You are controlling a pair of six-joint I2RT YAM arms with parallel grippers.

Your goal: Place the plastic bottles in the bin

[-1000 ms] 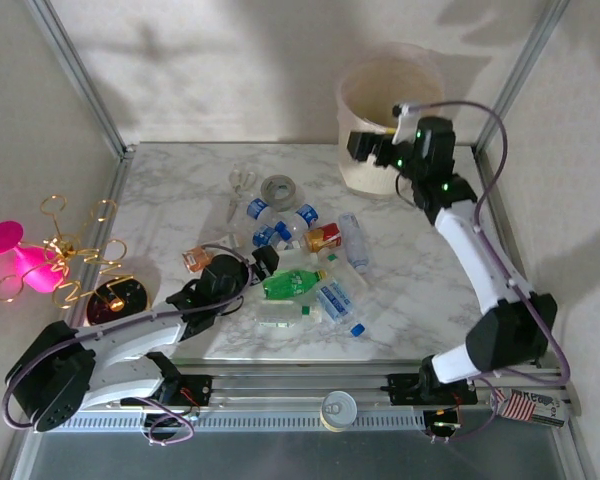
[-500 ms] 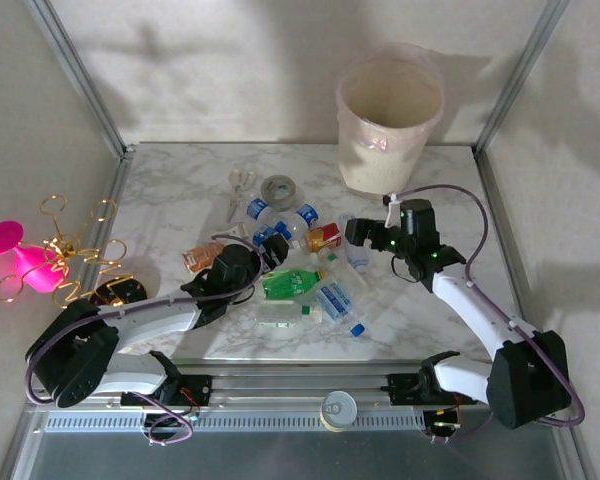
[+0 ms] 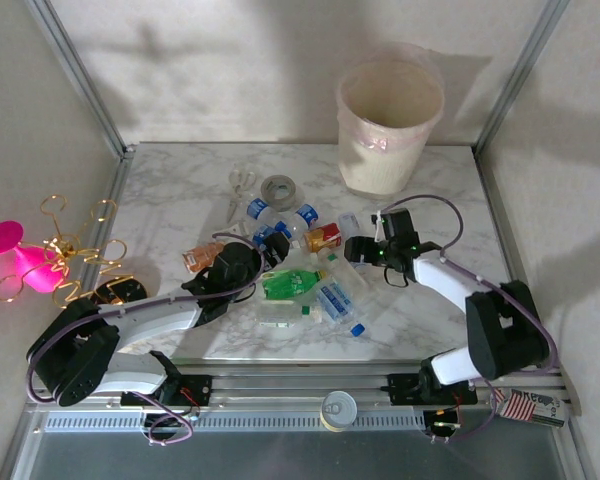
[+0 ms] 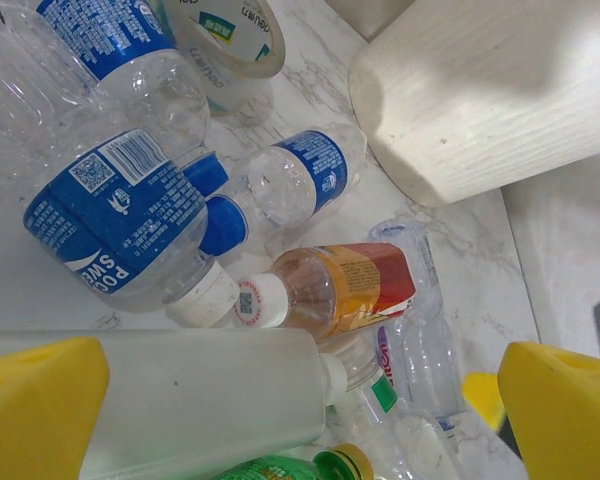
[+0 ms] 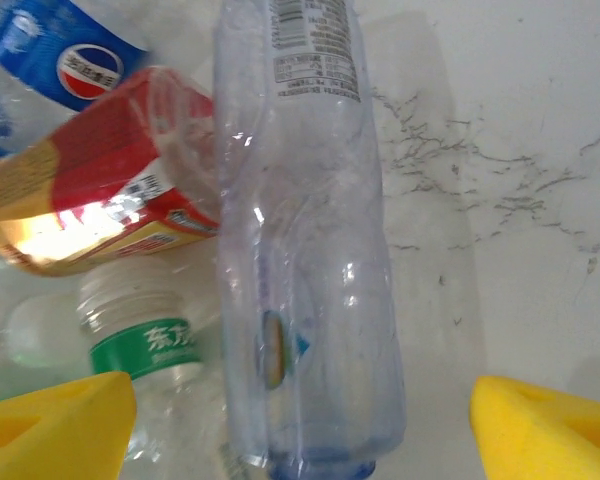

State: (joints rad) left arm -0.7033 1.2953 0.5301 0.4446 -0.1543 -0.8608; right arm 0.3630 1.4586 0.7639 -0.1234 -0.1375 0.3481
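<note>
Right gripper (image 5: 300,430) gaped wide astride the clear crumpled plastic bottle (image 5: 300,250), gripping nothing; wrist camera caught label print blurred overhead.

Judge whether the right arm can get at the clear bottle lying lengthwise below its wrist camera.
Probably yes: the right gripper is open, its fingers straddling the clear bottle, with nothing on top; the red-labelled bottle crowds one side.

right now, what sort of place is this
Probably a robot test cell: a marble-patterned table boxed in by metal frame posts, with plastic bottles heaped on it and a lined bin.
</note>
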